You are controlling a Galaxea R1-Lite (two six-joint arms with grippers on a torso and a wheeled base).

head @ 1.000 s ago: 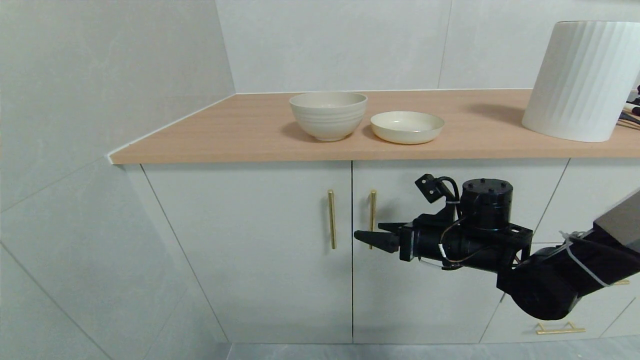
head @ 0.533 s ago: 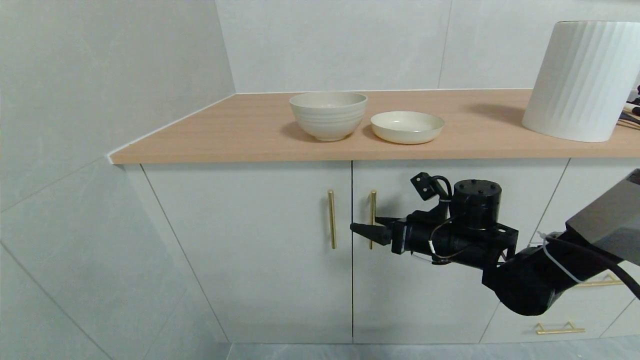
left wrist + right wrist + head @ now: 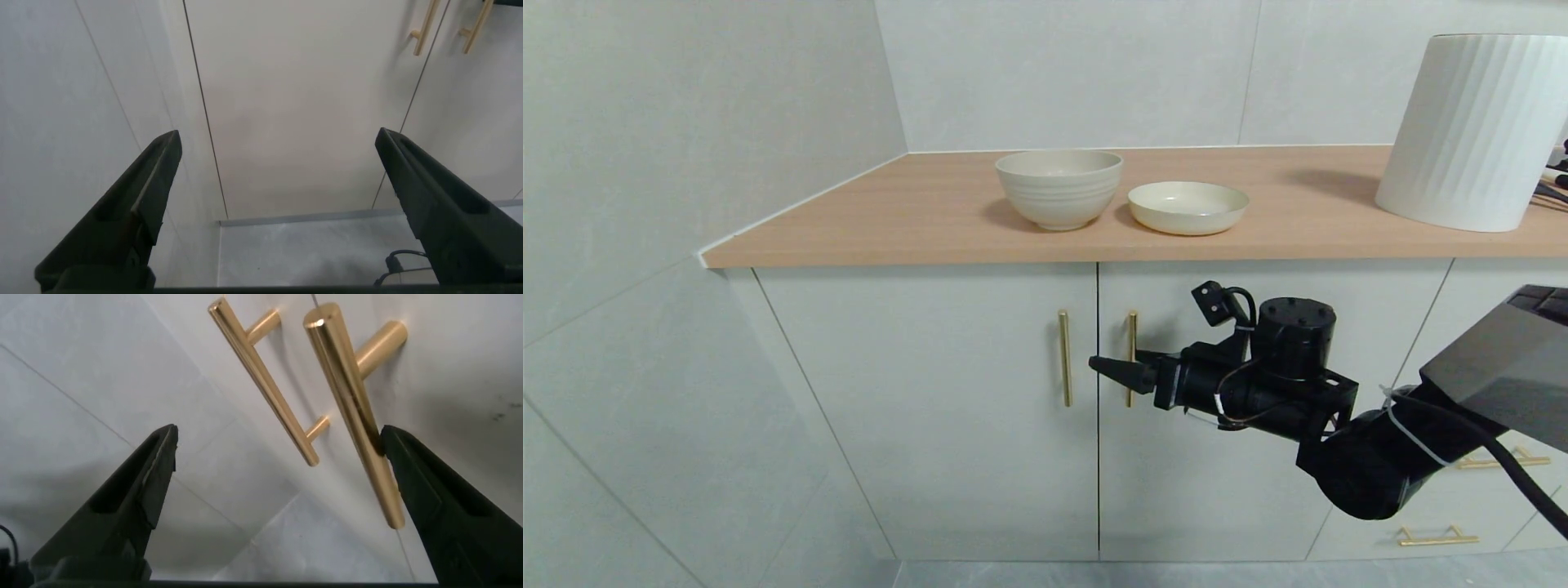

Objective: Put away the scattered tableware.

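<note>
A deep cream bowl [image 3: 1058,188] and a shallow cream dish [image 3: 1187,207] stand side by side on the wooden countertop [image 3: 907,220]. Below them are two cabinet doors, each with a vertical gold handle: the left handle [image 3: 1064,358] and the right handle [image 3: 1131,343]. My right gripper [image 3: 1115,363] is open, level with these handles. In the right wrist view the right door's handle [image 3: 351,408] lies between the fingers of my right gripper [image 3: 278,441], close to one of them, and the other handle [image 3: 261,384] is beyond. My left gripper [image 3: 278,147] is open and holds nothing, low before the left door [image 3: 302,122].
A tall white ribbed container [image 3: 1474,131] stands at the counter's right end. Tiled walls close the corner on the left. Drawers with gold pulls [image 3: 1437,536] sit at the lower right. Grey floor [image 3: 310,253] runs below the cabinet.
My right gripper has moved left and slightly up, closing in on the right door's handle. The bowl and dish have not moved.
</note>
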